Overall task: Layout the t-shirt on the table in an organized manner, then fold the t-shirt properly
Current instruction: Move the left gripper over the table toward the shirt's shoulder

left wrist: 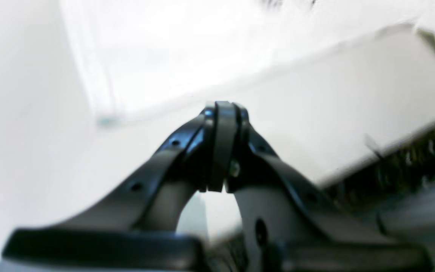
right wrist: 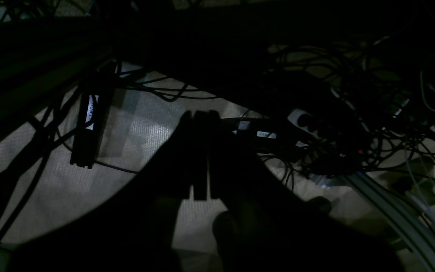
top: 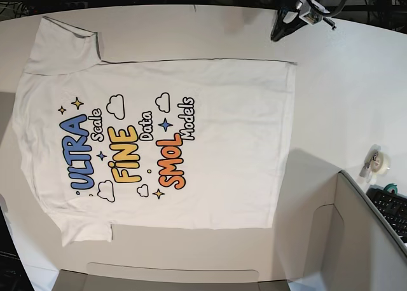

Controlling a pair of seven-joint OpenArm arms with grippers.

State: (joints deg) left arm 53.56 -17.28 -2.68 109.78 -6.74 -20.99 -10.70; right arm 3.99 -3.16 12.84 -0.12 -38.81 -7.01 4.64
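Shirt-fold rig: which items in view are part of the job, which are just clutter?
Job:
- t-shirt, spread flat, print up
- table under it
- left gripper, fingers shut, empty
- right gripper, fingers shut, empty

Lying about:
- tape roll on the table
- keyboard on the grey panel
- cables on the floor

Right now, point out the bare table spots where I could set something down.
The table is bare on the wide stretch between the t-shirt hem and the tape roll, and along the strip between the shirt's lower edge and the grey panel. It is crowded by the keyboard corner and near the left gripper.
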